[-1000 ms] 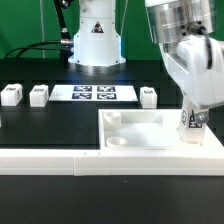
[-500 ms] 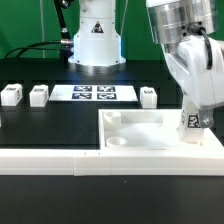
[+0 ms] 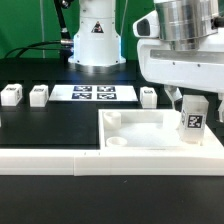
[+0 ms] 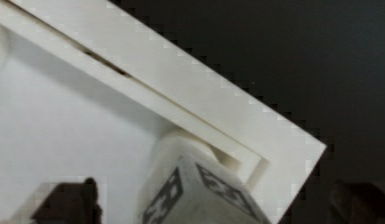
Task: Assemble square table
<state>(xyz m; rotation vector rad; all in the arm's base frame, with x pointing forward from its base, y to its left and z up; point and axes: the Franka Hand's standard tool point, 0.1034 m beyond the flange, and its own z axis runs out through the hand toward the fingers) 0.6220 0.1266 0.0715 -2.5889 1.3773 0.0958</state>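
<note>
The square table's white slab [image 3: 150, 128] lies on the black table with round sockets at its corners. One white tagged leg [image 3: 194, 120] stands upright at the slab's near corner on the exterior view's right. My gripper [image 3: 194, 103] hangs over that leg, open, a finger on each side and clear of it. In the wrist view the leg [image 4: 207, 195] sits between my two dark fingertips [image 4: 68, 200], with the slab [image 4: 64, 130] beneath. Three more legs [image 3: 11, 95] [image 3: 39, 95] [image 3: 149, 97] lie in a row behind the slab.
The long white L-shaped rail [image 3: 50, 155] runs along the slab's front and right side and shows in the wrist view [image 4: 207, 85]. The marker board [image 3: 93, 94] lies flat at the back. The robot's base [image 3: 95, 40] stands behind it.
The gripper has opened and let go of the leg, which stays standing in its corner. The hand has straightened up and shifted a little at the same height.
</note>
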